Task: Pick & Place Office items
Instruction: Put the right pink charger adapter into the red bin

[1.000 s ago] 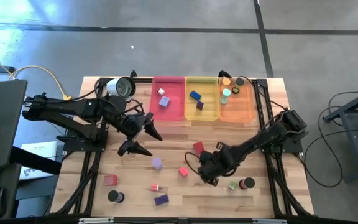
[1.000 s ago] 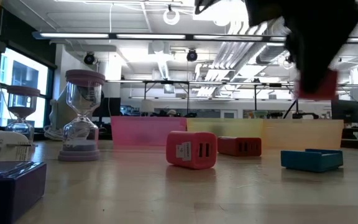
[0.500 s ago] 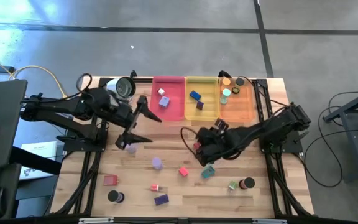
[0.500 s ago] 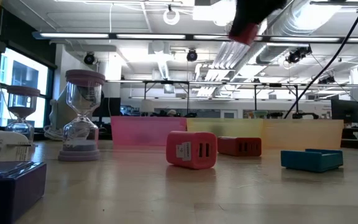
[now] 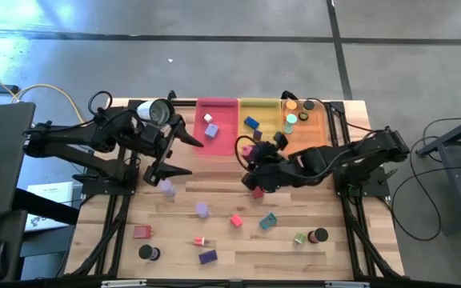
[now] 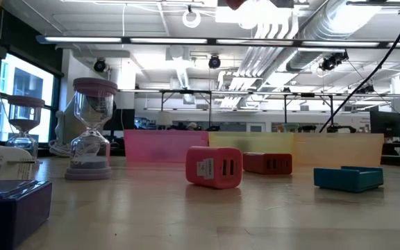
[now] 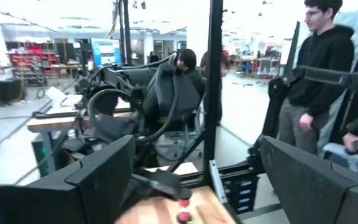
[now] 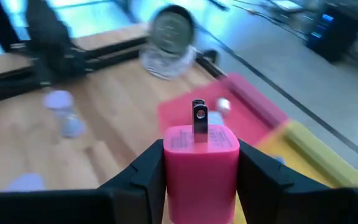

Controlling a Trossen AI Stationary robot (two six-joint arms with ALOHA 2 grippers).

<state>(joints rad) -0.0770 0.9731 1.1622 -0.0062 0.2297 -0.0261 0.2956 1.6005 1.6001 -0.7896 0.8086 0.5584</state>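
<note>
In the low view a purple block is lying nearest at the left edge, with a pink hourglass behind it. A red charger is sitting at centre, another red block just behind it, and a teal block off to the right. The trays are forming a pink-and-yellow band farther back.

From above, the near part of the table is carrying a black disc, a red block, the purple block, a small red piece, a lavender cylinder, a second black disc and a greenish piece beside it.

The right gripper is hanging over mid-table, just short of the trays, with its fingers clamped on a pink charger whose metal prongs are pointing away from the wrist. That charger is in the air near the seam between the pink tray and the yellow tray.

The left gripper is hovering left of the pink tray, its fingers spread wide and holding nothing.

The orange tray is sitting rightmost, holding several discs. A round silver object is lying at the far left corner. In the left wrist view a person in a dark hoodie is standing beyond the table.
</note>
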